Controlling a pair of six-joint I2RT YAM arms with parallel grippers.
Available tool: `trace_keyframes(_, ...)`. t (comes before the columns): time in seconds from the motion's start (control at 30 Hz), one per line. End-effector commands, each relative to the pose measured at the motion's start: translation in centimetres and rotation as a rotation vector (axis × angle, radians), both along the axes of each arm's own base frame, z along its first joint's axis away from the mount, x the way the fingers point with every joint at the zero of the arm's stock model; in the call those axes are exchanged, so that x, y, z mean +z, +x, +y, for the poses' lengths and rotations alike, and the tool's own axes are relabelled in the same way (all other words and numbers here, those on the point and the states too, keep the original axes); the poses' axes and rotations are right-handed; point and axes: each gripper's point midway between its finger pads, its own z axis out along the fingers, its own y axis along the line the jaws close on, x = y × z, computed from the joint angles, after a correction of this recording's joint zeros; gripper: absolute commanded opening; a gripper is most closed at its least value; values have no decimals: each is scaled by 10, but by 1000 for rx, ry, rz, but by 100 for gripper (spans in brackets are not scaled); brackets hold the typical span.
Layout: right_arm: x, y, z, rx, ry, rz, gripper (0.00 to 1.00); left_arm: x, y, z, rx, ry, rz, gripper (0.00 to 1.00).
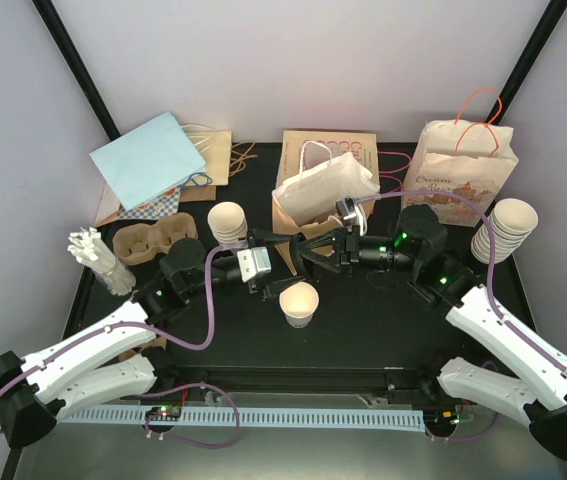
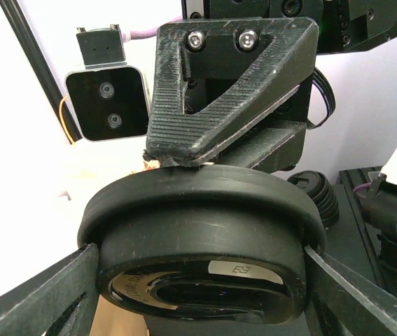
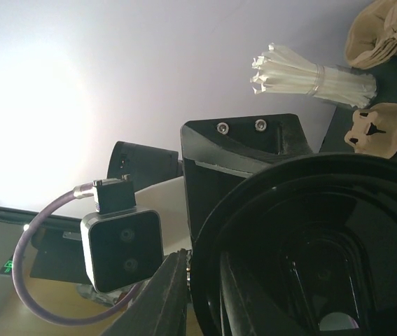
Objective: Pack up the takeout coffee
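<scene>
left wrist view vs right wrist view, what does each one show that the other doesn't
Only left wrist: both fingers of the left gripper, one at each side of the black lid. Only right wrist: a white stick bundle and a brown pulp carrier. Both: the lid, the right gripper clamped on its rim, and the other arm's camera.
</scene>
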Motion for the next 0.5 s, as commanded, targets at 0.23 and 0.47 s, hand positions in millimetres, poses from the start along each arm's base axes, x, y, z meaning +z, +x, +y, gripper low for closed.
trace_keyframes(0.23,14,-7,-1,23,34,-26,16,24,-8,1,-29,-31,-70,73)
trace_keyframes(0.47,12,-6,-3,10,29,-31,25,15,-10,5,-24,-6,-46,70)
